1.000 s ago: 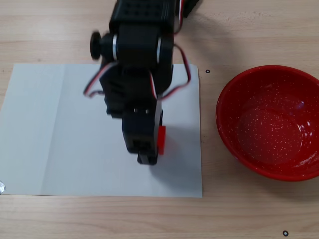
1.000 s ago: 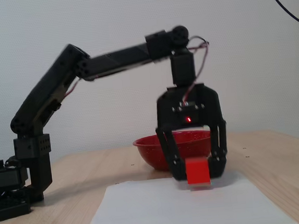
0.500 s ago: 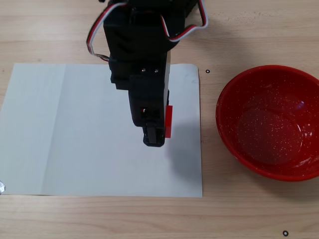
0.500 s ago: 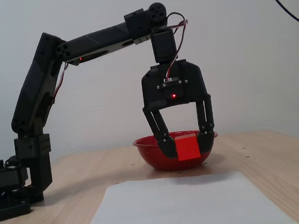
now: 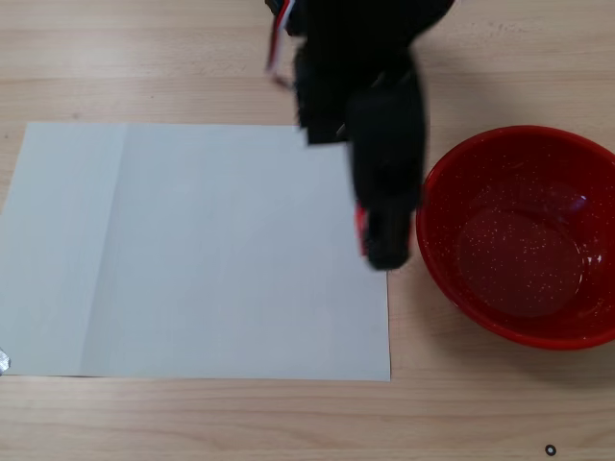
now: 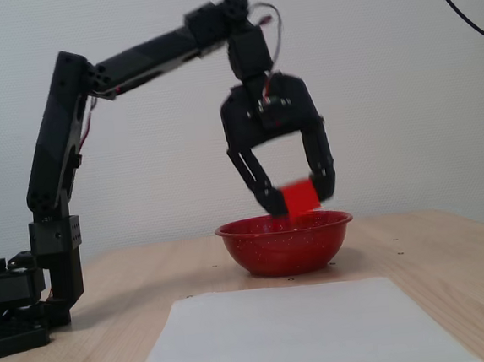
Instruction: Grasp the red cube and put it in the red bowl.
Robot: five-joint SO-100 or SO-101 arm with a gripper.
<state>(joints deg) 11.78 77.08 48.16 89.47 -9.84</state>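
My black gripper [image 6: 297, 198] is shut on the red cube [image 6: 299, 198] and holds it in the air just above the rim of the red bowl [image 6: 286, 243]. In the fixed view from above, the gripper [image 5: 384, 245] hangs over the right edge of the white paper, just left of the red bowl [image 5: 524, 235]. Only a thin red sliver of the cube [image 5: 360, 229] shows there beside the black fingers. The bowl holds nothing.
A white sheet of paper [image 5: 192, 250] lies on the wooden table [image 5: 144, 58], left of the bowl. The arm's base [image 6: 15, 302] stands at the left in the side fixed view. A small black mark [image 5: 550, 449] is near the table's front right.
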